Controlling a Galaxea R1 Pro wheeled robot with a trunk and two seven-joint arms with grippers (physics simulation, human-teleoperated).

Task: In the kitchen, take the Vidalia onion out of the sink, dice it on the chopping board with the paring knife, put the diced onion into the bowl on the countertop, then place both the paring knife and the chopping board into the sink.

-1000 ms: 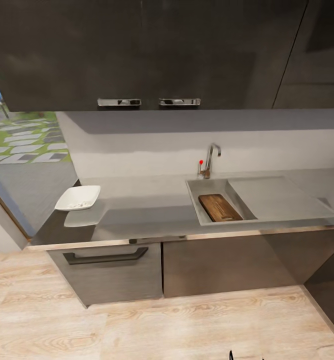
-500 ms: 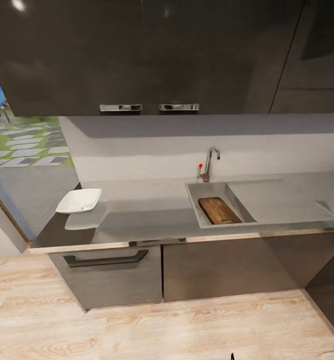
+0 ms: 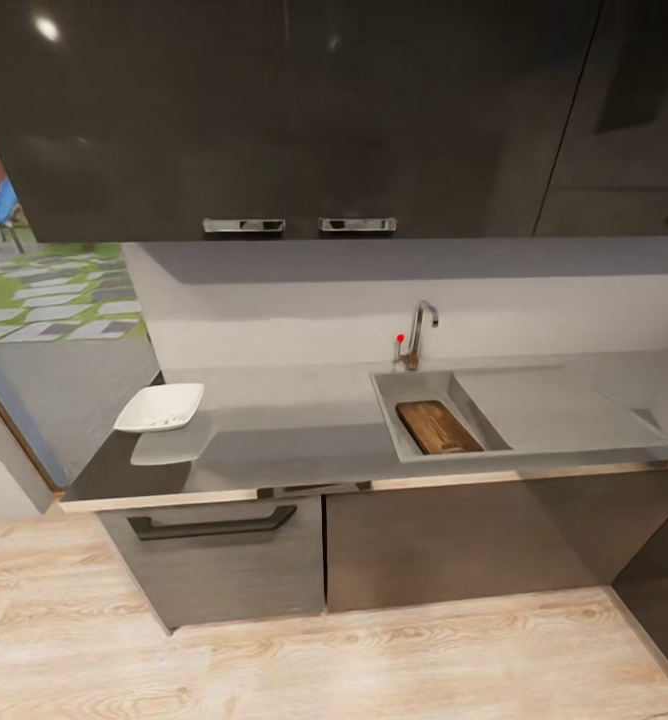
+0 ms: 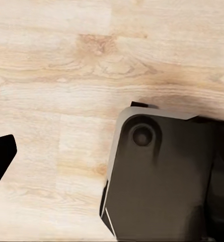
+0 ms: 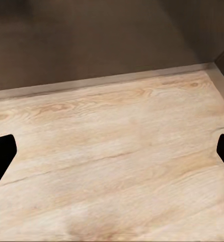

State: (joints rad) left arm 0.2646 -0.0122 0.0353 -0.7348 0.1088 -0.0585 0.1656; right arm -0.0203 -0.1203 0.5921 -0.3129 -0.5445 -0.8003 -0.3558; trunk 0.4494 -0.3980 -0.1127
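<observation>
Light wood floor (image 4: 66,60) with visible grain and plank seams lies under the camera. A dark grey robot part (image 4: 162,181) with a pale edge and a round recess hangs over it. One black fingertip (image 4: 0,156) juts in at the frame's edge.

The sink's (image 3: 414,385) near wall hid the near end of the chopping board (image 3: 437,427). What lay in the bowl (image 3: 159,407) was too small to tell. The right gripper's fingertips (image 5: 1,156) were cut off at the right wrist view's edges.
</observation>
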